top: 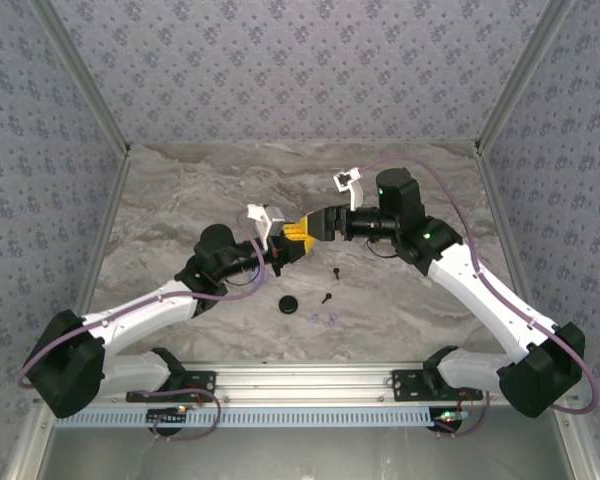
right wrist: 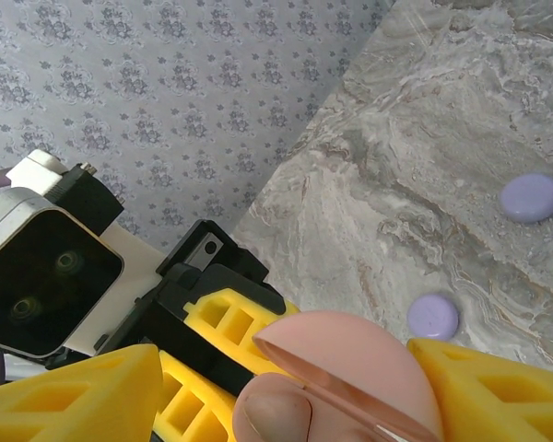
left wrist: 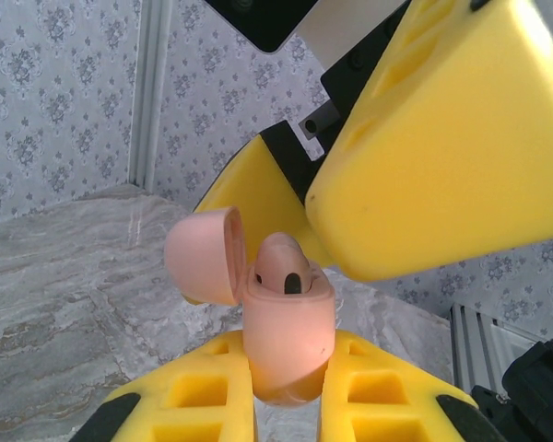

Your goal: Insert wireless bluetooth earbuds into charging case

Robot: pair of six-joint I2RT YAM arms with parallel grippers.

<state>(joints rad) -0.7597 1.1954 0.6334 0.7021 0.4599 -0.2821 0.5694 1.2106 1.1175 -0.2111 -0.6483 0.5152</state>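
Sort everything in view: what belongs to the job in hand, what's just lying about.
Job in hand: open pink case, gripped by the left claw; pink earbud seated in it; right claw, open around the lid.
Lying about: black case; two black earbuds; two lilac discs.

At mid-frame the left gripper and the right gripper meet tip to tip above the marble table. Their yellow fingers are crowded together, so how the jaws stand cannot be read. Just below lies a black earbud, with a second black earbud lower still and apart from it. A round black case sits left of that one, and lilac earbuds lie to its lower right.
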